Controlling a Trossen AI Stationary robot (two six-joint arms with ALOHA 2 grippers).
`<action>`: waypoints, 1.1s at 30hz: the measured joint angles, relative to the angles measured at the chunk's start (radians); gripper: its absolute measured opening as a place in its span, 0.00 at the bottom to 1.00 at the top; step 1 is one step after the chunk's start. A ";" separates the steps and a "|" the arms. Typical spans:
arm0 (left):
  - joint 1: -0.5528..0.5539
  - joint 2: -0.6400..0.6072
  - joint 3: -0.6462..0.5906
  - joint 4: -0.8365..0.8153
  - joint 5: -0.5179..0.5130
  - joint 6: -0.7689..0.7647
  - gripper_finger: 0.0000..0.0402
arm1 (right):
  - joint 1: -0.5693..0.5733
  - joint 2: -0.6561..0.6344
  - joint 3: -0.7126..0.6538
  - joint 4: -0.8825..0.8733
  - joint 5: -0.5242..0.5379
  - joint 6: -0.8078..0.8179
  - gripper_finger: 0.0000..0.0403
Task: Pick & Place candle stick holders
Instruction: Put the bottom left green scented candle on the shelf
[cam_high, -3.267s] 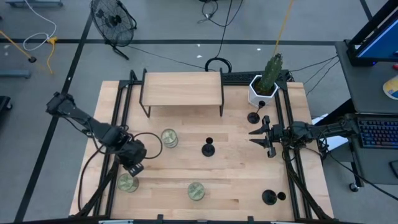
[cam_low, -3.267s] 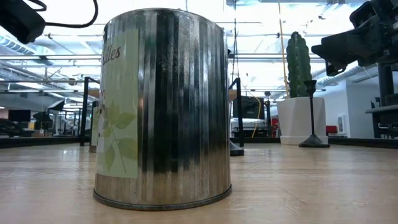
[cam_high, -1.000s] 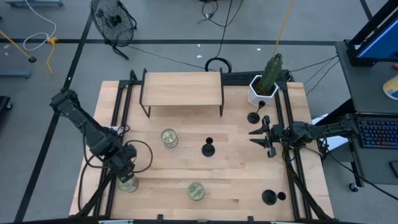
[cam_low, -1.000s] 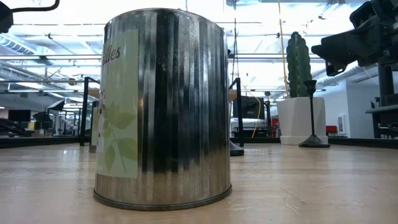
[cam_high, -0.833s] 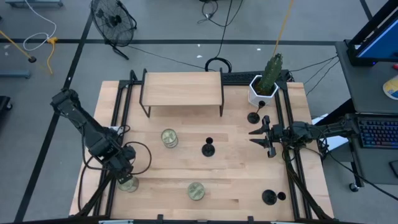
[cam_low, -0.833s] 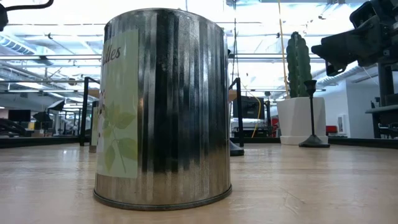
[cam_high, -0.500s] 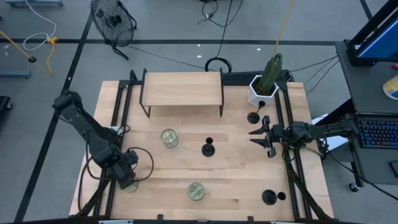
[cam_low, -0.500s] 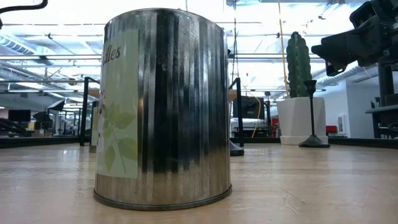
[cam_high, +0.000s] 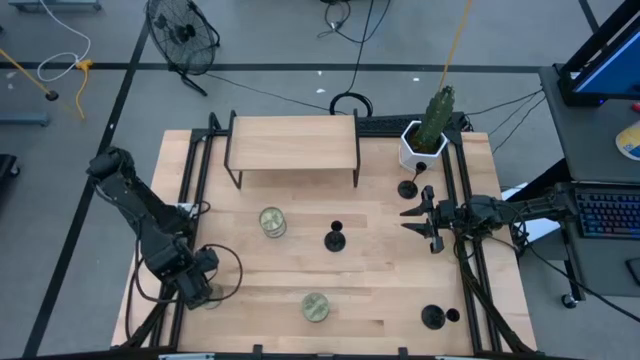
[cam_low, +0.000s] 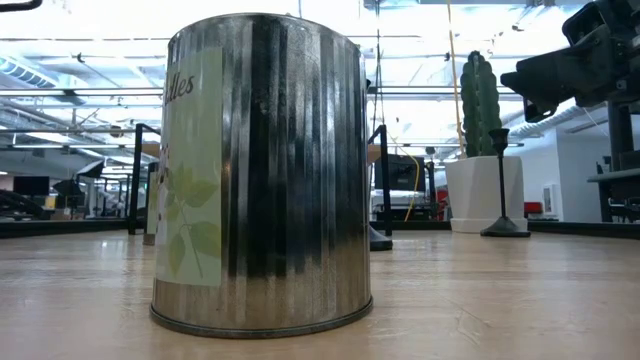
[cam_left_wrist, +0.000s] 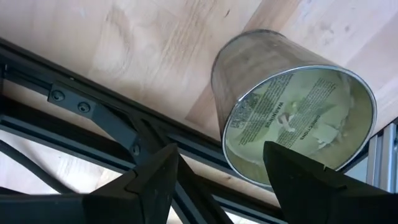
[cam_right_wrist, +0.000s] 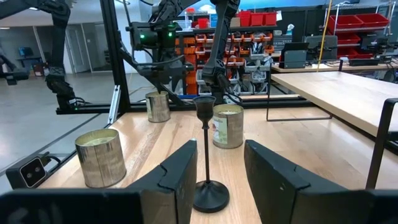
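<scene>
L gripper (cam_high: 200, 292), fingers spread & empty, has swung back to near-left tin (cam_left_wrist: 292, 134), so no task progress; candle stick holders (cam_high: 335, 240) untouched mid-table, R gripper (cam_high: 420, 222) part-open, empty, waiting right.

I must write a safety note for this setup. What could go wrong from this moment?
1. The left claw hangs open over the metal tin at the table's front left edge, beside the black frame rail. A descent may hit the rail or push the tin off.
2. That tin is no candle stick holder, so the wrong thing may get picked.
3. The right claw stands open, facing the middle candle stick holder; a sideways bump on its thin stem could tip it.
</scene>
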 joint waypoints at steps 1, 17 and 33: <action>0.000 0.000 0.000 0.000 -0.015 -0.009 0.60 | 0.000 0.000 0.000 0.000 0.000 0.000 0.31; -0.032 0.000 -0.050 0.025 -0.044 -0.071 0.60 | 0.000 0.000 0.000 0.000 -0.003 0.001 0.31; -0.032 -0.001 -0.052 0.077 -0.089 -0.100 0.60 | 0.000 0.000 0.000 0.000 -0.004 0.003 0.31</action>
